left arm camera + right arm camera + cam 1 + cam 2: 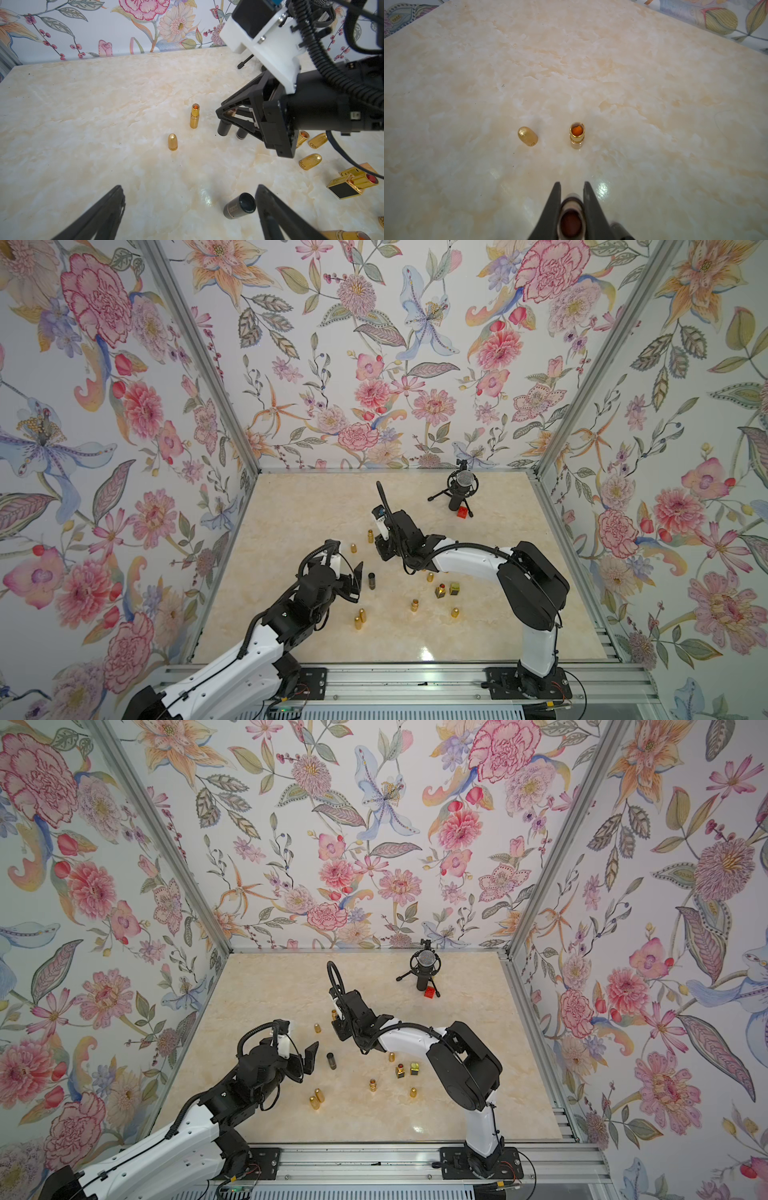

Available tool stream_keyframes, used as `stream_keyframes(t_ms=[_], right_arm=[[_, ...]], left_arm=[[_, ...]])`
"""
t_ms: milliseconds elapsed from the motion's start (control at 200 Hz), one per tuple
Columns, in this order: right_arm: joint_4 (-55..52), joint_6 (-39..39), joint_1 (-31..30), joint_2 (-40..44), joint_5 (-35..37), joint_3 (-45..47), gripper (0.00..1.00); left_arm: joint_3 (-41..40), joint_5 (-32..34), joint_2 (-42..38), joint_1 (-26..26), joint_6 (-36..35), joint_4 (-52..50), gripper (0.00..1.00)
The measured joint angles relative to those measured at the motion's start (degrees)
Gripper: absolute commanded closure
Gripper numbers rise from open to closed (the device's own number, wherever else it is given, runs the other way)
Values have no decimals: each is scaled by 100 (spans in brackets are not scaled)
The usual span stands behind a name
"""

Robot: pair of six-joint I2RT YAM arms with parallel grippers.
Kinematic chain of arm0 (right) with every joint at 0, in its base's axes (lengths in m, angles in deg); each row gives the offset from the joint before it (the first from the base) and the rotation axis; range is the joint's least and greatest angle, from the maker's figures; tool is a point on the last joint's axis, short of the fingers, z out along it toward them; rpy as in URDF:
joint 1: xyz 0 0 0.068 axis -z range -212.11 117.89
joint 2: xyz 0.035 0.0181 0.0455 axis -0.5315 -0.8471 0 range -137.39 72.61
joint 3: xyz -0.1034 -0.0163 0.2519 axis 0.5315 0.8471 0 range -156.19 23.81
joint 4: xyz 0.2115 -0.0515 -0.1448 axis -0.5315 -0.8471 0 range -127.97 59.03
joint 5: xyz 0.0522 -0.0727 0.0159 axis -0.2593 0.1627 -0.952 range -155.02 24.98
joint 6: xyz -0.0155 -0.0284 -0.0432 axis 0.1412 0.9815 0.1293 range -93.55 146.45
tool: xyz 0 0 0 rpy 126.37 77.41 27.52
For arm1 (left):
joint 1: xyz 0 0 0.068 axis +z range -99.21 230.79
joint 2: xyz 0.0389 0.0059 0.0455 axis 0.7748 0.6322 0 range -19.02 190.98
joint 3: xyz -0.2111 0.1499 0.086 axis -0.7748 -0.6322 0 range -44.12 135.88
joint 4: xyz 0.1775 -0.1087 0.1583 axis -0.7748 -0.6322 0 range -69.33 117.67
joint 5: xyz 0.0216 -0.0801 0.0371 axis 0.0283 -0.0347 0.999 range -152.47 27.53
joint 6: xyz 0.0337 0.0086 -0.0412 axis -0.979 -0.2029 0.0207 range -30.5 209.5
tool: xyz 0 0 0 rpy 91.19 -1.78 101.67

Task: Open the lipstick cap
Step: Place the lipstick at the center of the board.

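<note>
bright, soft, even light from above; shadows are faint. white glare spots lie on the glossy table (602, 189). walls (124, 448) bow at the edges of both top views. the right tool (572, 185) shows close, dark and blurred.

Microphone (462, 483) on tripod near back of marble table (311, 506); red block (461, 513) just beside it.

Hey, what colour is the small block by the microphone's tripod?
The block is red, clearest in a top view beside the microphone.
</note>
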Motion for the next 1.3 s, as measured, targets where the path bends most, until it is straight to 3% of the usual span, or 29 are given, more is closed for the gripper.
stream_keyframes(t_ms=[751,1056,1301], right_arm=[[706,31,-11,-269,177,522,82],[798,87,-15,-269,192,592,64],[769,90,-70,-214,208,592,55]], left_arm=[[0,-20,13,37,0,2,1],[0,-20,61,44,0,2,1],[0,-20,61,55,2,4,1]])
